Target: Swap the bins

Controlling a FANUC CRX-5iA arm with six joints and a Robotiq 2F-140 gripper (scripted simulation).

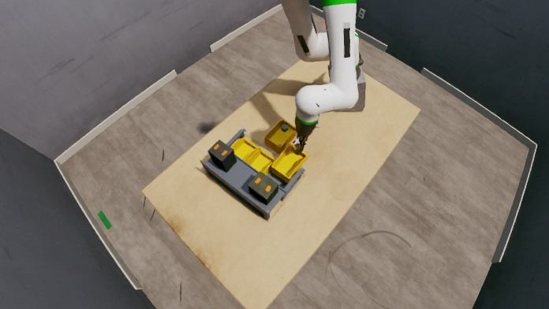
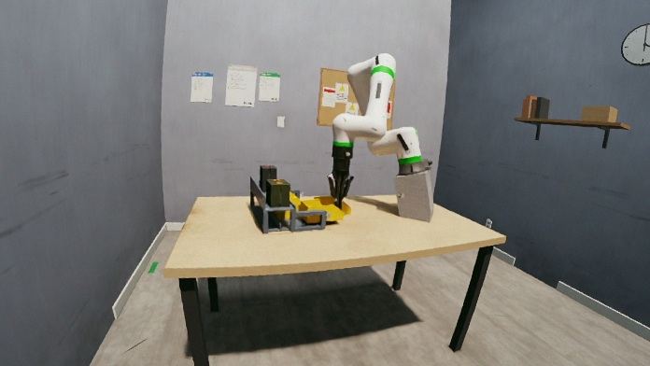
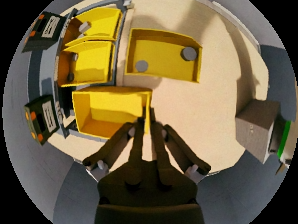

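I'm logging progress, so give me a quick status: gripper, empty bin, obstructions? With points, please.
Gripper (image 1: 300, 151) (image 2: 339, 204) (image 3: 147, 112) shut on empty bin's (image 1: 289, 164) (image 2: 322, 204) (image 3: 112, 107) front wall. Empty bin partly out of shelf (image 1: 240, 177) (image 2: 293, 219) (image 3: 47, 84). Parts bin (image 1: 278, 139) (image 3: 165, 60) close beside; might get bumped.
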